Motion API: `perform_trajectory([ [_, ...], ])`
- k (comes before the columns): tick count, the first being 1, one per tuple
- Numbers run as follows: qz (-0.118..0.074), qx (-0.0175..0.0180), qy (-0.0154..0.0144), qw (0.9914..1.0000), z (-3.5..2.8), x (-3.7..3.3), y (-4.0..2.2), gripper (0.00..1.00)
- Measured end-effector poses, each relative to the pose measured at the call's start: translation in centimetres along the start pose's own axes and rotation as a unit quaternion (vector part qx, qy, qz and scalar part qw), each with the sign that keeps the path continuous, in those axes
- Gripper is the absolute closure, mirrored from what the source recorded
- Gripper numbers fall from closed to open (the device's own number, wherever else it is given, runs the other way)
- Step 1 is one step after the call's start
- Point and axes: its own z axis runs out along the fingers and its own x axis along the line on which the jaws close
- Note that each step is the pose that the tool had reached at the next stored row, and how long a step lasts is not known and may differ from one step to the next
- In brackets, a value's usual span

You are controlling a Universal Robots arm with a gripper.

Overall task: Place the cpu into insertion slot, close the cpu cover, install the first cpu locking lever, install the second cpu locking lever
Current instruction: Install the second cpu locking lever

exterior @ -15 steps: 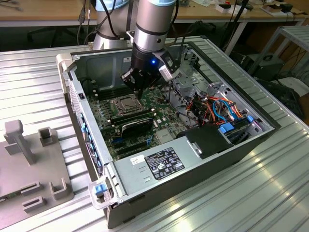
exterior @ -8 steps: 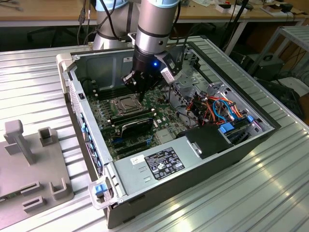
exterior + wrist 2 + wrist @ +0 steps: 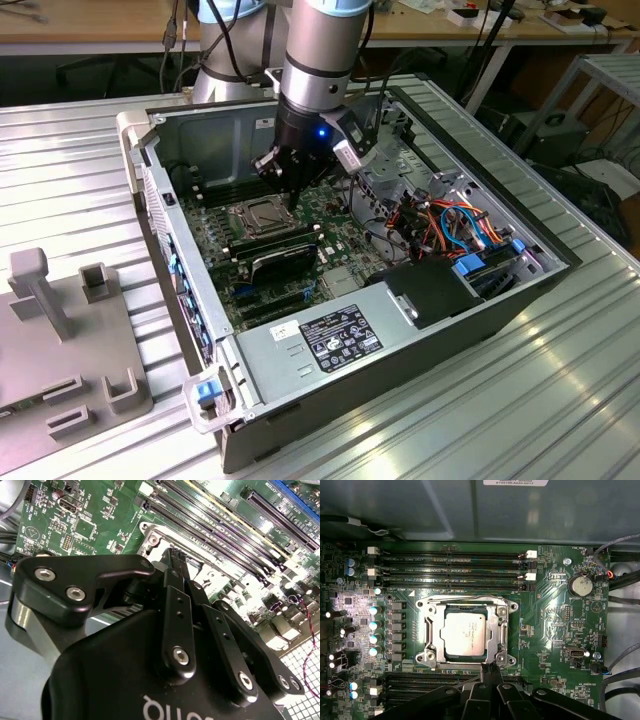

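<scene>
One cpu [image 3: 465,633] flat, square-on in insertion slot [image 3: 431,641]; hand [image 3: 489,672] closed, empty.

An open computer case [image 3: 360,330] lies on a ribbed metal table [image 3: 560,400], its green motherboard [image 3: 230,265] exposed. The arm reaches down from twelve o'clock, and its gripper [image 3: 288,195] hangs just over the insertion slot [image 3: 258,216] — at the socket's two o'clock corner. A silver-grey power supply [image 3: 335,335] fills the case's six o'clock end; coloured cables [image 3: 455,225] bunch at three o'clock. A grey fixture [image 3: 60,340] sits at eight o'clock — apart from the case.
</scene>
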Motion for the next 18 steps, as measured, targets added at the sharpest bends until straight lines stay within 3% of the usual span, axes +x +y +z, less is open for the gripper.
perform_trajectory([
  [7,0.0,0.0002,0.0,1.0,-0.02,0.0,-0.02,0.89],
  [11,0.0,0.0003,0.0001,1.0,-0.88,0.01,-0.04,0.89],
  [18,0.0,0.0004,0.0001,1.0,-0.91,0.15,-0.79,0.89],
])
